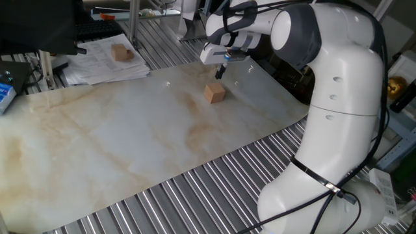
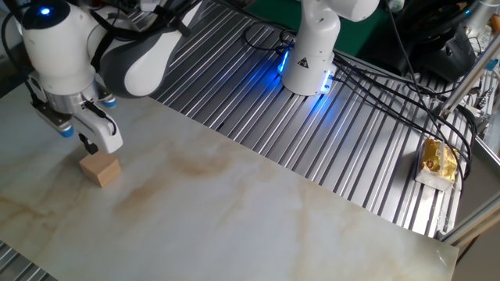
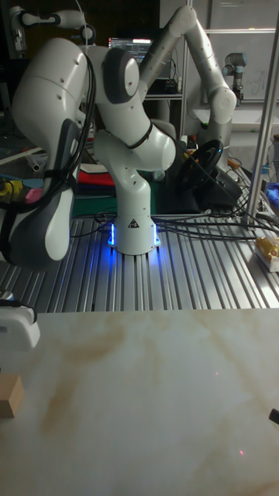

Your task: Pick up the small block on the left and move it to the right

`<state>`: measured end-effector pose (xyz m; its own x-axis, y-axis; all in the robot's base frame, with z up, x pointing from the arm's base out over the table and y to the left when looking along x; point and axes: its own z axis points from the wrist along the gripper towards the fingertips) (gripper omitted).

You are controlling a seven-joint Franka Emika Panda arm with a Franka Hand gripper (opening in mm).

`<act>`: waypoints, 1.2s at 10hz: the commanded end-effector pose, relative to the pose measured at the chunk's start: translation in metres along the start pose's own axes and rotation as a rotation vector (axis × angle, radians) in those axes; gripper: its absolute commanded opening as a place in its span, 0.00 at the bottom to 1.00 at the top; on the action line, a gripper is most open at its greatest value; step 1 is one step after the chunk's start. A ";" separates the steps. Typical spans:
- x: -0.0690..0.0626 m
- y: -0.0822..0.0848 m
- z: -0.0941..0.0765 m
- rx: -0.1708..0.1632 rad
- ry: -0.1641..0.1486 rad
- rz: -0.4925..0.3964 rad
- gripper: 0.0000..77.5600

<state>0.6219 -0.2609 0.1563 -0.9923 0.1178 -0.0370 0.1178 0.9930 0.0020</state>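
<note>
The small block (image 1: 214,93) is a light-tan wooden cube resting on the marbled board (image 1: 117,143), near that board's far right corner. The other fixed view shows the small block (image 2: 101,170) at the left, and the tall view shows the small block (image 3: 9,397) at the left edge. My gripper (image 1: 221,70) hangs just above and behind the cube without touching it. Its fingertips (image 2: 94,147) point down closed together, with nothing between them.
A second, browner wooden block (image 1: 120,52) lies on a stack of papers (image 1: 104,65) beyond the board's far left. Ribbed metal table (image 2: 351,148) surrounds the board. A yellow packet (image 2: 437,162) sits at the right. The arm's base (image 2: 308,55) glows blue.
</note>
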 end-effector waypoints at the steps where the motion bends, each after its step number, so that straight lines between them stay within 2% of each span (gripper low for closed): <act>1: -0.001 -0.001 0.003 0.001 -0.001 0.001 0.00; 7: -0.007 -0.004 0.015 0.002 -0.002 0.009 0.00; 12: -0.009 -0.006 0.017 0.001 0.001 0.022 0.00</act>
<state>0.6298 -0.2666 0.1380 -0.9902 0.1360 -0.0333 0.1360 0.9907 0.0021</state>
